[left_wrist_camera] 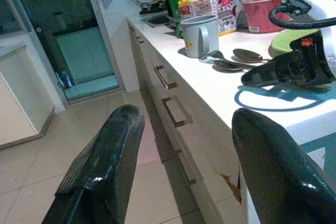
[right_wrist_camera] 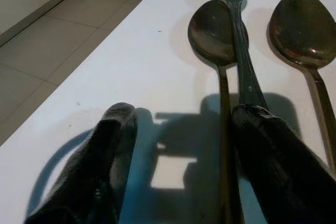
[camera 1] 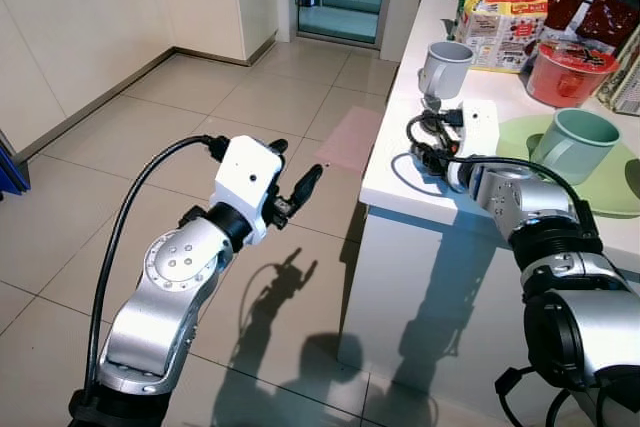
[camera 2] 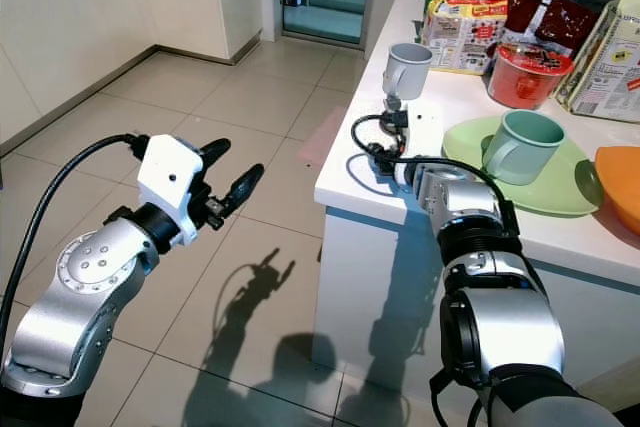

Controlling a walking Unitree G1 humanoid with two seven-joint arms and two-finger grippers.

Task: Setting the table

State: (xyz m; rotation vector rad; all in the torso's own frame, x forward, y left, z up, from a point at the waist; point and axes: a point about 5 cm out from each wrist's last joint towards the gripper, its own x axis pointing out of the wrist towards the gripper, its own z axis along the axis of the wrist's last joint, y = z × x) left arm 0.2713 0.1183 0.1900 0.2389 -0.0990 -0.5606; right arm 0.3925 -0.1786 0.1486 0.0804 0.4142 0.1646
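Already low over the table (camera 1: 400, 182), the right gripper (right_wrist_camera: 178, 156) held its jaws apart beside two spoons (right_wrist_camera: 218, 30) and a fork (right_wrist_camera: 239, 35) at its twelve o'clock; closing could pinch several together. Left gripper (left_wrist_camera: 184, 166) hung open, idle.

White counter (camera 1: 400, 172), grey mug (camera 1: 443, 68), green plate (camera 1: 610, 192), red bowl (camera 1: 568, 74), dark spoons (right_wrist_camera: 218, 30)

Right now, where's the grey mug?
The grey mug stands upright near the white counter's left edge, ahead of the right pincer. Spoons lie between them, and a green mug on a green plate sits to its right.
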